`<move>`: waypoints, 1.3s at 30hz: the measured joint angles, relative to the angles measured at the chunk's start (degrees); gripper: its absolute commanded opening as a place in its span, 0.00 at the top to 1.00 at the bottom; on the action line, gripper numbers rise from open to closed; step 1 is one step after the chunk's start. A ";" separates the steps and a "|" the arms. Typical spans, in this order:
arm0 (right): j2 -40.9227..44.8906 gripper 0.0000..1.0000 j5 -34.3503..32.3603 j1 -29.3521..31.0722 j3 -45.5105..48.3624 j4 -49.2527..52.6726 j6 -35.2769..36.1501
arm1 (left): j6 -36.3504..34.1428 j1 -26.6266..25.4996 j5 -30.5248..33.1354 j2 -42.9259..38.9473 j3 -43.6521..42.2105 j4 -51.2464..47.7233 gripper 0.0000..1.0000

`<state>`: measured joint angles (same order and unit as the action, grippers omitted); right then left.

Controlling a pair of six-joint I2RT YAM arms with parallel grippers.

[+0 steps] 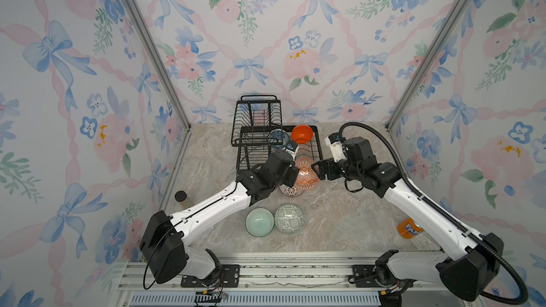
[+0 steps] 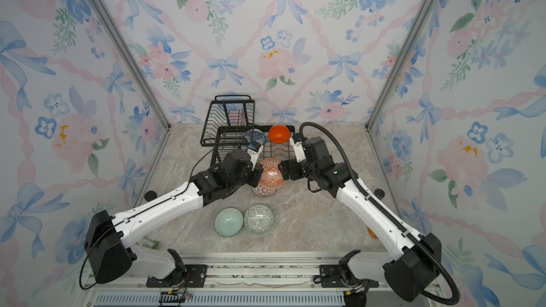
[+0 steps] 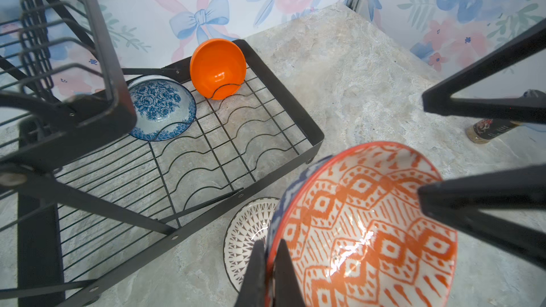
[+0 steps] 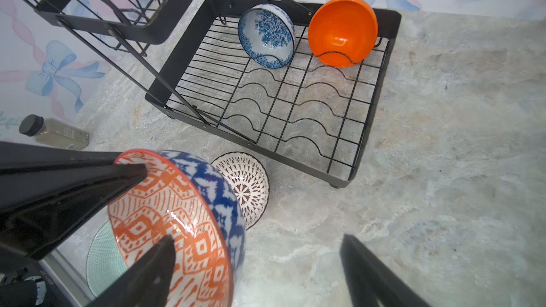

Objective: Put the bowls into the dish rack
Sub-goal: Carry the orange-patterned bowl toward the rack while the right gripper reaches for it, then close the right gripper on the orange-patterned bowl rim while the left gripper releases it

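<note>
Marble table, bowl swap between my arms.
My left gripper pinches the orange-white bowl; my right gripper gapes around its other edge, rack just beyond. Next I should squeeze right, then free left.

The black wire dish rack has a low tray of wavy slots and a raised basket with a handle. The blue-patterned bowl and the plain orange bowl stand on edge side by side in the tray's rear slots. Just in front of the rack, the orange-white geometric bowl, blue-patterned outside, hangs tilted off the table, its rim pinched by the left gripper. The white lattice bowl sits on the table beneath it. Farther from the rack, the pale celadon bowl and the grey-green geometric bowl touch.
</note>
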<state>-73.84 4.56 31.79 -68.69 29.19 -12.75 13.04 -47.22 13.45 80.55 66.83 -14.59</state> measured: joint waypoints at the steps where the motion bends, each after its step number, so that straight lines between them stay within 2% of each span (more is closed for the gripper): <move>1: -0.46 0.29 -0.07 0.09 -0.15 -0.15 -0.26 | -0.07 0.00 -0.04 0.07 0.31 0.00 1.00; 4: -1.62 0.47 -0.22 0.31 -0.46 -0.50 -0.50 | -0.52 0.13 -0.46 0.33 1.20 0.28 1.00; 6: -2.05 0.54 -0.24 0.31 -0.52 -0.57 -0.83 | -0.68 0.33 -0.57 0.59 1.60 0.59 1.00; 9: -2.19 0.68 -0.33 0.31 -0.59 -0.72 -0.74 | -0.85 0.74 -0.76 0.74 1.66 1.14 1.00; 15: -2.19 0.77 -0.26 0.59 -0.63 -0.94 -1.18 | -1.05 0.87 -1.25 1.07 1.81 1.68 1.00; 21: -2.43 0.97 -0.72 0.63 -0.63 -0.72 -0.46 | -1.09 0.92 -2.38 1.31 1.97 2.97 1.00; 23: -3.21 1.00 -1.57 0.63 -0.63 -0.50 -0.68 | -1.09 0.90 -2.54 1.31 1.99 4.02 1.00; 31: -3.76 1.00 -1.57 0.63 -0.63 -0.79 -0.74 | -1.49 1.09 -2.99 1.38 1.84 4.24 1.00; 32: -3.76 1.00 -1.57 0.63 -0.63 -0.79 -0.74 | -1.51 1.14 -3.08 1.38 1.75 4.28 0.95; 36: -3.80 1.00 -1.38 0.55 -0.63 -0.81 -0.07 | -2.36 1.11 -4.48 1.38 1.53 5.16 0.37; 37: -3.80 1.00 -1.31 0.55 -0.63 -0.92 0.17 | -2.40 1.11 -4.90 1.36 1.53 5.44 0.26; 39: -3.80 1.00 -1.33 0.50 -0.63 -1.09 0.37 | -2.62 1.11 -5.29 1.29 1.51 5.81 0.11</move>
<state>-77.65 3.22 32.29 -69.32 28.10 -12.38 10.41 -46.11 8.16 81.84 68.34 -8.78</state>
